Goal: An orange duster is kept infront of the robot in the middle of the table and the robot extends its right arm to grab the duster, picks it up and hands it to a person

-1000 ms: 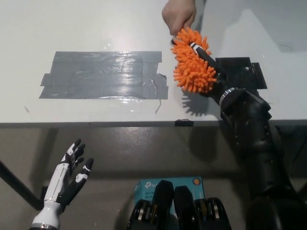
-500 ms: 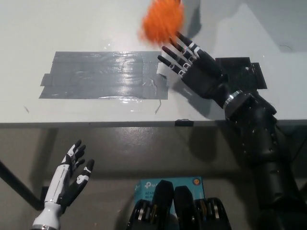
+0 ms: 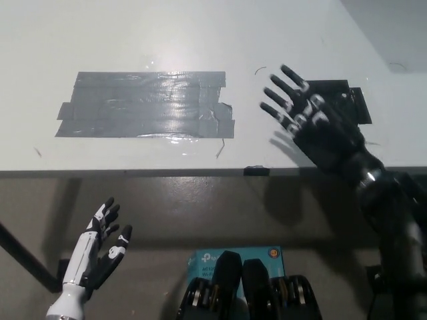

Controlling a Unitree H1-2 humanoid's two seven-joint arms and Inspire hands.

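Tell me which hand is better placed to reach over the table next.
Right. The black right hand hangs open above the table beside the grey tape patch; the white left hand rests open below the table edge.

The right hand (image 3: pixel 319 123) covers part of the black tape patch (image 3: pixel 347 100) behind it.

A grey tape patch (image 3: pixel 147 105) and black tape patch (image 3: pixel 347 99) lie on the white table (image 3: pixel 167 33).
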